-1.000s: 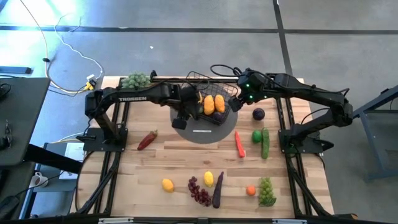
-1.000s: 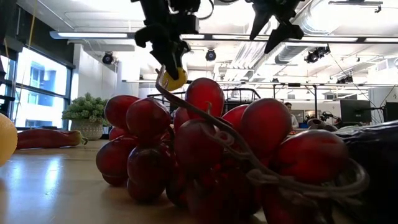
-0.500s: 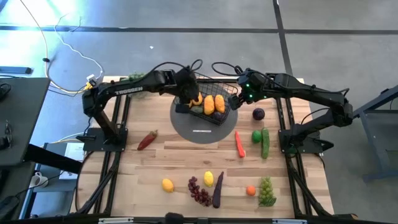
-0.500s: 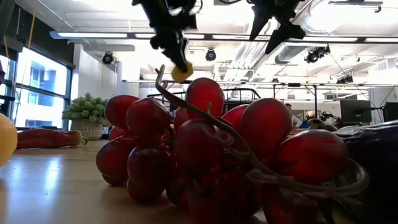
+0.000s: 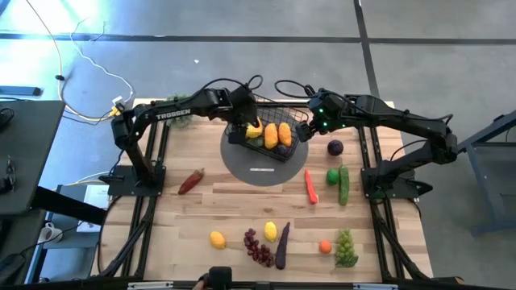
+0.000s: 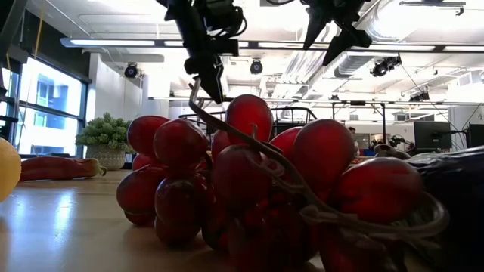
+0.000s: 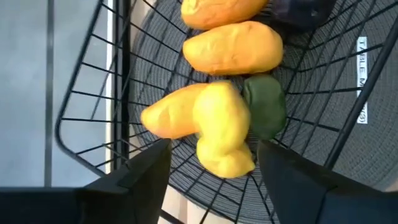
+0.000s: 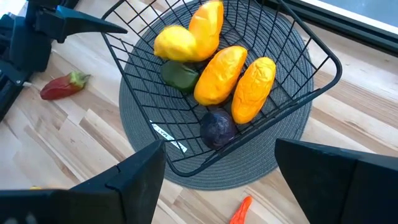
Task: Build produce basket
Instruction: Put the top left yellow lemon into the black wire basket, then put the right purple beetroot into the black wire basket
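The black wire basket (image 5: 272, 129) stands on a round grey mat (image 5: 264, 169) at the table's far middle. In it lie orange mangoes (image 8: 221, 74), a yellow lemon (image 8: 176, 42), a green piece (image 8: 180, 76) and a dark purple piece (image 8: 217, 127). The lemon (image 7: 221, 127) rests on a mango and the green piece. My left gripper (image 5: 242, 125) (image 7: 214, 149) hangs open over the basket's left end, just above the lemon. My right gripper (image 5: 310, 129) (image 8: 217, 155) hangs open above the basket's right end.
Loose produce lies on the wooden table: a red pepper (image 5: 191, 181), a carrot (image 5: 310, 187), a cucumber (image 5: 344, 185), two lemons (image 5: 218, 239), purple grapes (image 5: 258, 248), an eggplant (image 5: 281, 246) and green grapes (image 5: 345, 248). A leafy bunch (image 5: 173, 103) sits far left.
My left gripper has carried the yellow lemon toward the table's far edge, over the basket's left end, then opened and let it go. The lemon now lies in the basket on a mango and the green piece.
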Robot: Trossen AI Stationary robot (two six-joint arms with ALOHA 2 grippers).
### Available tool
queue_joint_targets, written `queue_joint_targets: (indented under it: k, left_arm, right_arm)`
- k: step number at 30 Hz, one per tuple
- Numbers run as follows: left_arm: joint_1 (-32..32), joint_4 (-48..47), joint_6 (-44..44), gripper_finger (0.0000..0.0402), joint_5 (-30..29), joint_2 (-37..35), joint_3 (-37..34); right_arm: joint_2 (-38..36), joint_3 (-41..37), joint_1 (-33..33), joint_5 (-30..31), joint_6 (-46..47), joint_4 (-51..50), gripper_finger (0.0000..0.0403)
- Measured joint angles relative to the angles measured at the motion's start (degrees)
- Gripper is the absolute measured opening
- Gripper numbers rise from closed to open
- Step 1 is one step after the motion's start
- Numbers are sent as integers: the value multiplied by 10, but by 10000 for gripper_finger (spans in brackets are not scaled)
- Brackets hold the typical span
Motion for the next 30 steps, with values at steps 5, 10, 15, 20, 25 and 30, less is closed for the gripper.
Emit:
queue_joint_targets:
  k: [5, 10, 15, 20, 25, 30]
  left_arm:
    - [0, -6, -11, 242, -31, 0, 0]
    - [0, -5, -11, 242, -29, 0, -18]
    - [0, -1, -10, 243, -27, 0, -37]
    - [0, -3, -7, 243, -27, 0, -61]
    - [-4, -30, -27, 243, -22, 0, -64]
    - [-15, -53, -36, 243, -24, 0, -64]
  right_arm:
    - [0, 0, 0, 0, -1, 0, 282]
    - [0, 0, 0, 0, -2, 0, 282]
    - [0, 0, 0, 0, -2, 0, 282]
    - [0, 0, 0, 0, -2, 0, 282]
    - [0, 0, 0, -1, -4, 0, 282]
    - [0, 0, 0, -2, -11, 0, 282]
